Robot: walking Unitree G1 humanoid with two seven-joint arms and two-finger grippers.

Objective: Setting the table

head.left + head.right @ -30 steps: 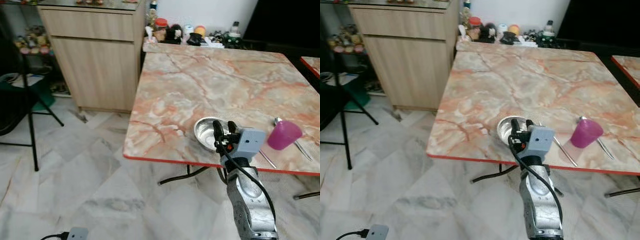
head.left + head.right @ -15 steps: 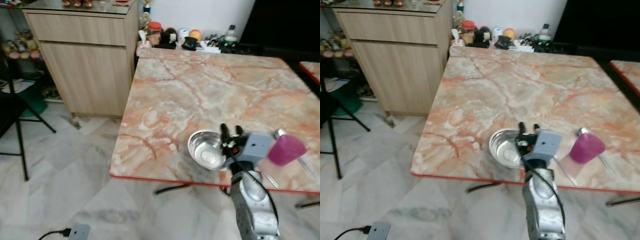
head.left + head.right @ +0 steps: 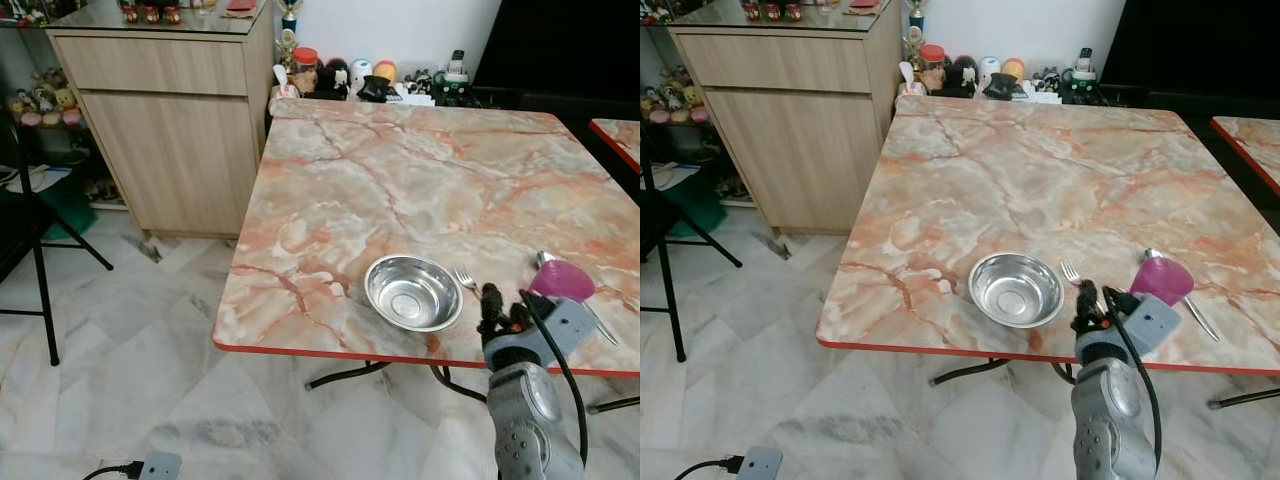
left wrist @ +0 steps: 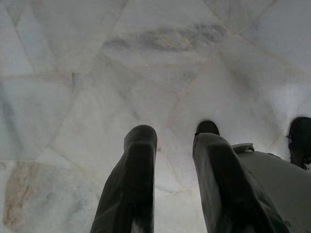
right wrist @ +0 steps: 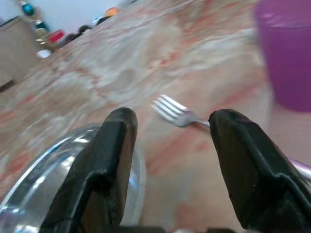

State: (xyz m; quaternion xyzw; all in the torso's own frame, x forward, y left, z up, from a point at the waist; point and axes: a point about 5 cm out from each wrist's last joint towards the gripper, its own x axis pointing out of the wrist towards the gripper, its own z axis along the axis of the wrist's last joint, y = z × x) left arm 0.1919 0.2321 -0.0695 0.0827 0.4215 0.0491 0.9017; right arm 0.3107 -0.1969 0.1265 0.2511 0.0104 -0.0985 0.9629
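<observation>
Here the right arm (image 3: 1108, 420) is rising from below the near, red-trimmed edge of the marble-patterned table (image 3: 1040, 180), its silver forearm standing nearly upright and its wrist tilting forward over the tabletop. The right gripper (image 3: 1092, 306) is hovering just above the near edge, between the steel bowl (image 3: 1016, 289) and the purple cup (image 3: 1160, 279). In the right wrist view its two black fingers (image 5: 112, 160) are standing wide apart with nothing between them, and the fork (image 5: 181, 114) is lying on the table just ahead of the gap, tines pointing toward the far side of the table. The rim of the bowl (image 5: 58, 165) is showing beside one finger, and the cup (image 5: 286, 58) is standing beside the other.

On the table, the fork (image 3: 1074, 275) is lying just right of the bowl, apart from it. A spoon (image 3: 1180, 300) is lying beside the cup, partly hidden by it.

The left gripper (image 4: 172, 160) is hanging idle, pointing down at the pale marble floor (image 4: 97, 73), its fingers a narrow gap apart and holding nothing.

A wooden cabinet (image 3: 790, 120) is standing at the table's far left corner, and small jars and figurines (image 3: 980, 75) are crowding a surface beyond the table's far edge.
</observation>
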